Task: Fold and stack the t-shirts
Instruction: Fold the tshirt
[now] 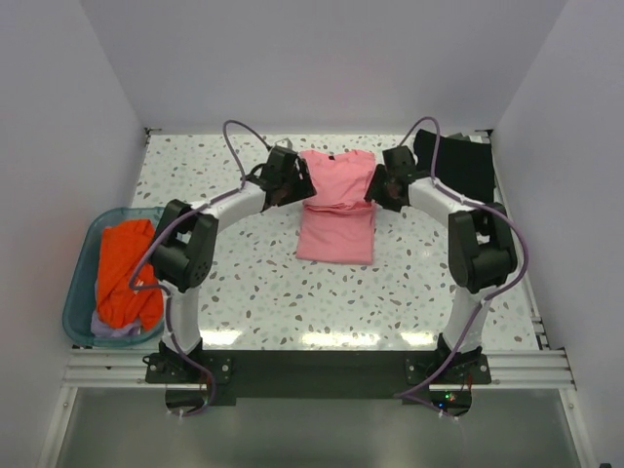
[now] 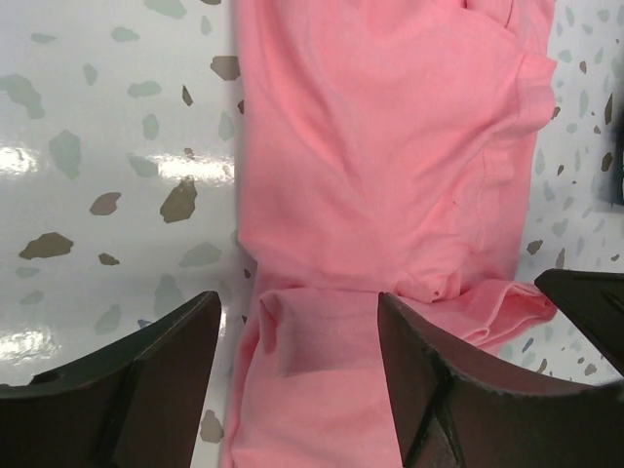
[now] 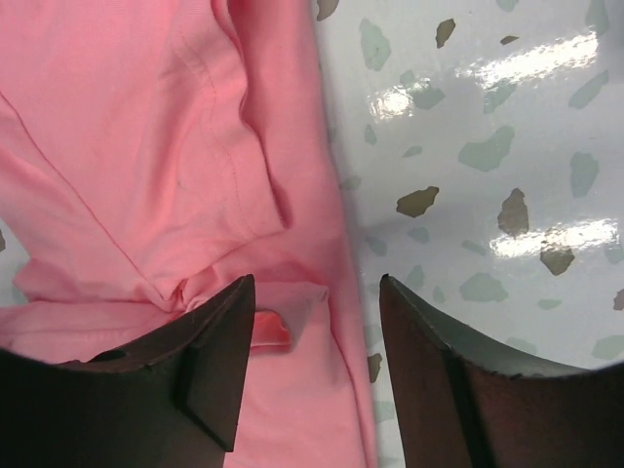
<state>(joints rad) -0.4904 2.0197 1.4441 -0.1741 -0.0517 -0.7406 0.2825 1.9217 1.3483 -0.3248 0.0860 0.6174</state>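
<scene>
The salmon-pink t-shirt lies on the table about midway between the left and right edges and closer to the far edge than the near one. Its collar points toward the far edge. It is partly folded into a narrow upright panel, with layered creases across its middle.

The black t-shirt lies flat in the far right corner of the table, apart from the pink one.

The left gripper hangs at the pink shirt's left edge and the right gripper at its right edge, so the 2 face each other across the cloth.

In the left wrist view the 2 dark fingers stand spread. Pink cloth and a strip of speckled table show in the gap below them, and nothing is pinched. A small folded flap of the shirt sits just beyond the gap.

In the right wrist view the fingers are likewise spread above the shirt's right edge. A tucked fold of cloth lies just ahead of the left one, and neither grips any cloth.

On the table's left side sits a translucent blue tub holding an orange garment on top of a pale lavender one.
</scene>
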